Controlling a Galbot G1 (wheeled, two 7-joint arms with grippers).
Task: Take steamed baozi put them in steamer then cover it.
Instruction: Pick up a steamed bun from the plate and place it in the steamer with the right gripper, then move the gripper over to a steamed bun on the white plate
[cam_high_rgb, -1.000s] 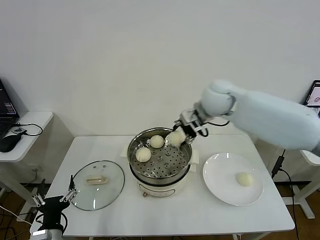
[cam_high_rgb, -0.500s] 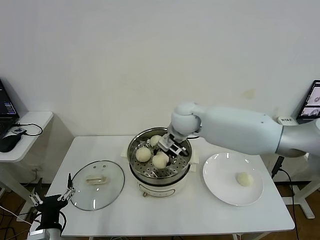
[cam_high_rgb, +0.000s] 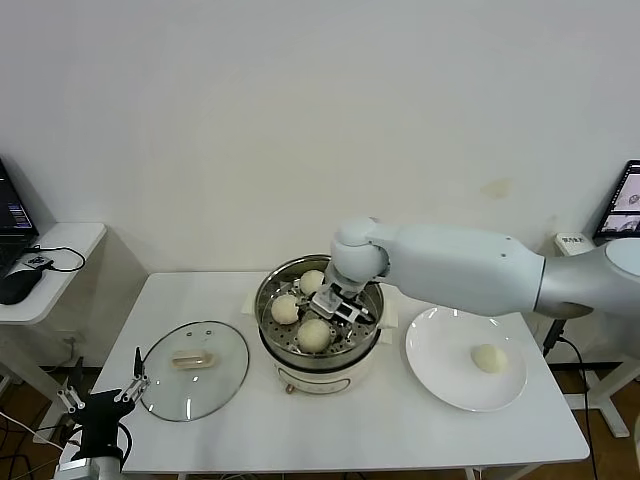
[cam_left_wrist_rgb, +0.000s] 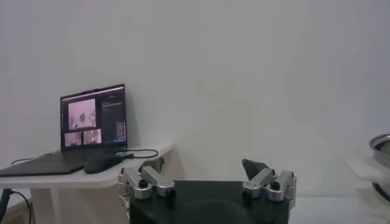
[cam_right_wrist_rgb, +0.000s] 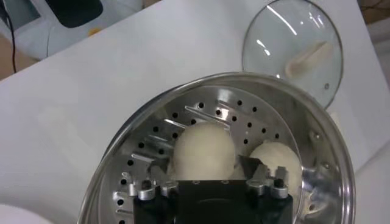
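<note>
White walls backed a white table (cam_high_rgb: 330, 420) on which the steamer (cam_high_rgb: 319, 322) stood at the centre, serving as the landmark for everything else. Four steamed baozi were in sight: three inside the steamer on its perforated tray and one (cam_high_rgb: 487, 357) left on the white plate (cam_high_rgb: 440, 375) to the steamer's right. Of the three in the pot, one bun (cam_high_rgb: 313, 282) sat toward the back wall, one (cam_high_rgb: 286, 308) toward the left rim, and the third baozi (cam_high_rgb: 314, 334) lay at the front, between the fingers of the right gripper (cam_high_rgb: 334, 308). That gripper reached down into the steamer from the right side, its jaws parted around the front bun; the wrist camera showed the bun (cam_right_wrist_rgb: 203, 152) resting on the tray between the fingers, though whether the pads pressed on it could not be told. One glass lid (cam_high_rgb: 193, 368) lay flat on the table to the steamer's left. Well to the left of the steamer, off the table's front corner, the left gripper (cam_high_rgb: 99, 398) hung parked with its fingers (cam_left_wrist_rgb: 145, 181) spread wide and holding nothing.
</note>
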